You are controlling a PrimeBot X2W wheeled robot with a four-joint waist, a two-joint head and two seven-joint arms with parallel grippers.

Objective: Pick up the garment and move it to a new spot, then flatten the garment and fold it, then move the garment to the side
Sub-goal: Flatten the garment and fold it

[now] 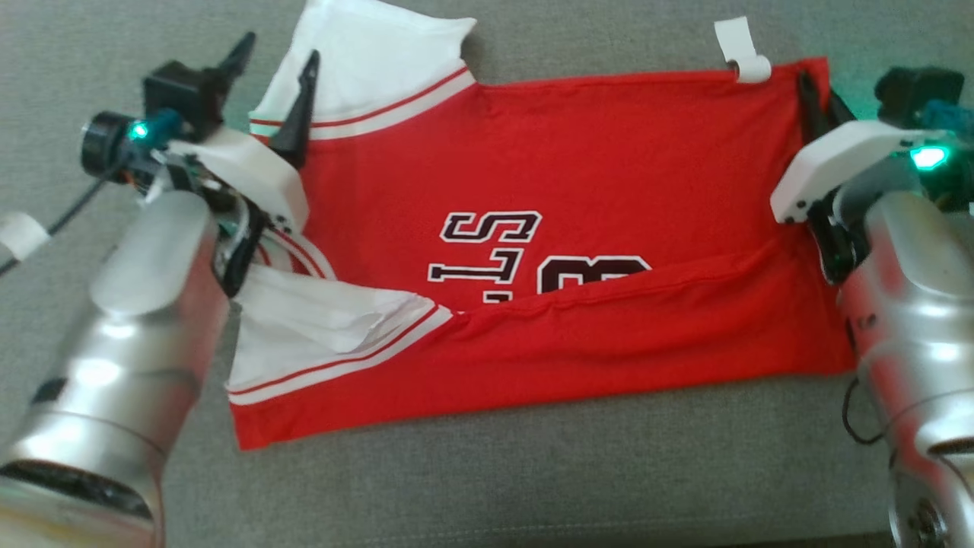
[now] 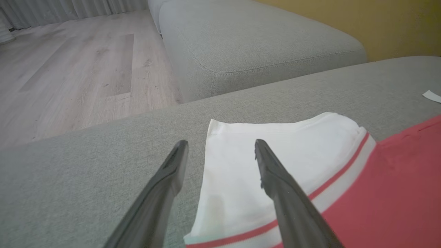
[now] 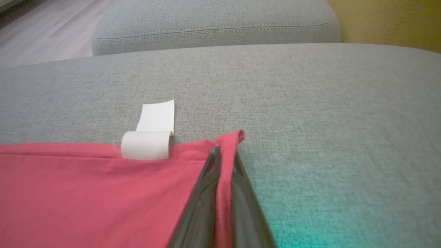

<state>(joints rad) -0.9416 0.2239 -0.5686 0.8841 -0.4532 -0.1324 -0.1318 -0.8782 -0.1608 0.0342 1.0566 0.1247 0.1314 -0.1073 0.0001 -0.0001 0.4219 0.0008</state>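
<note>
Head view: reaches in from both sides, clamps right end effector point(image 1: 806, 82) on garment point(image 1: 571, 175) corner, holds left end effector point(image 1: 278, 49) spread over sleeve point(image 1: 380, 53) edge.

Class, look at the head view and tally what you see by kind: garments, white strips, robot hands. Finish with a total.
jersey: 1
white strips: 1
hands: 2, left hand, right hand
Total: 4

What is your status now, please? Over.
Left pincer open, astride white sleeve edge. Right pincer shut on garment corner; near edge folded over. White tape strip at far hem.
</note>
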